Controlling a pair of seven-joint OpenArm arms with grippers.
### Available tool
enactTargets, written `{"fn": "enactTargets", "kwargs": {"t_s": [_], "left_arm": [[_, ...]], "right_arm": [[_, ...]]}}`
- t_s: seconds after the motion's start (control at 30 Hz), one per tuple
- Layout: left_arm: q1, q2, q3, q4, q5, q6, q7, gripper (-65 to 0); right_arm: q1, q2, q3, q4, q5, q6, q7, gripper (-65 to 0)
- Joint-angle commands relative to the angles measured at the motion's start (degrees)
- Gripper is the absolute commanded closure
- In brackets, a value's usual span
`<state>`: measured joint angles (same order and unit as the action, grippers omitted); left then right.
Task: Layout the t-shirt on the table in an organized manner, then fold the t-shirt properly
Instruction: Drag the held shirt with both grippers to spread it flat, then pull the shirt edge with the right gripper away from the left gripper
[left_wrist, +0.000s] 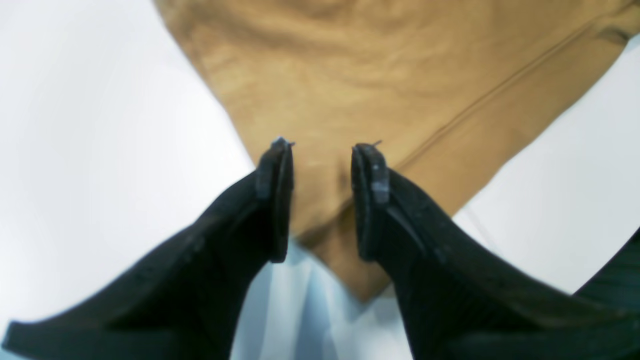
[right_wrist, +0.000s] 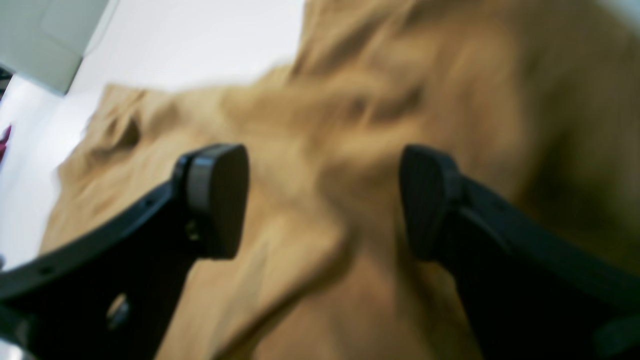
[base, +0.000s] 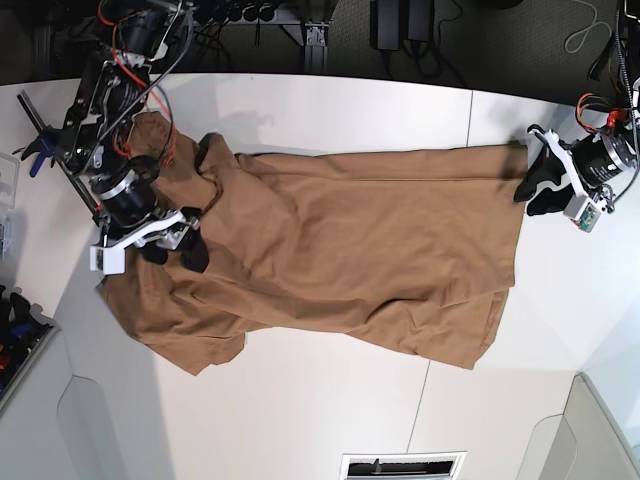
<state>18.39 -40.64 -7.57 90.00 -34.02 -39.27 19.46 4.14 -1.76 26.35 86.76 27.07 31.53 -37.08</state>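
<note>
Base view: t-shirt (base: 340, 250) spread on table (base: 300, 410), cables (base: 250, 15) behind.

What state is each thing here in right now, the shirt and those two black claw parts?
t-shirt: spread across the table, still wrinkled and bunched at one end, not folded.
left end effector: open, straddling a corner of the shirt, gripping nothing.
right end effector: wide open over the bunched end, holding nothing.
table: white, shirt lying on it.

Rumpled tan t-shirt (base: 340, 250) across white table (base: 330, 410)
</note>
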Motion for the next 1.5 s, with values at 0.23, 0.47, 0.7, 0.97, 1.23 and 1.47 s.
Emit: {"fn": "enactTargets", "kwargs": {"t_s": [0.23,0.47,0.7,0.97,1.23,1.47], "left_arm": [[-0.15,3.34,1.88,0.20,3.08,-0.73,0.46,-17.8],[-0.31,3.45,4.13,-3.45,10.56,-0.13,0.46,-17.8],[-0.28,1.70,4.13,-12.52,12.46,1.33,0.46,-17.8],[-1.18,0.15,3.08,-14.32,12.20,1.36,0.02,-17.8],[-9.97,0.13,2.19,-14.32,12.22,1.33,0.57,-17.8],[-14.69,-0.07,2.19,-14.32,5.55,1.29,5.73,-18.0]], "right_arm": [[-8.96,-1.22,-0.22,3.17,-2.29,0.37,1.79,-44.7],[-11.15,2.64,-0.20,2.27,-4.35,-0.37,4.76,-44.7],[-10.99,6.67,0.04,2.29,-4.42,-2.64,6.84,-44.7],[-10.58,5.79,0.15,5.68,3.48,0.39,6.14,-44.7],[-10.51,1.42,-0.63,17.55,8.28,0.50,-5.44,-44.7],[-21.73,0.66,-9.01,25.90,9.73,1.09,-6.60,-44.7]]}}
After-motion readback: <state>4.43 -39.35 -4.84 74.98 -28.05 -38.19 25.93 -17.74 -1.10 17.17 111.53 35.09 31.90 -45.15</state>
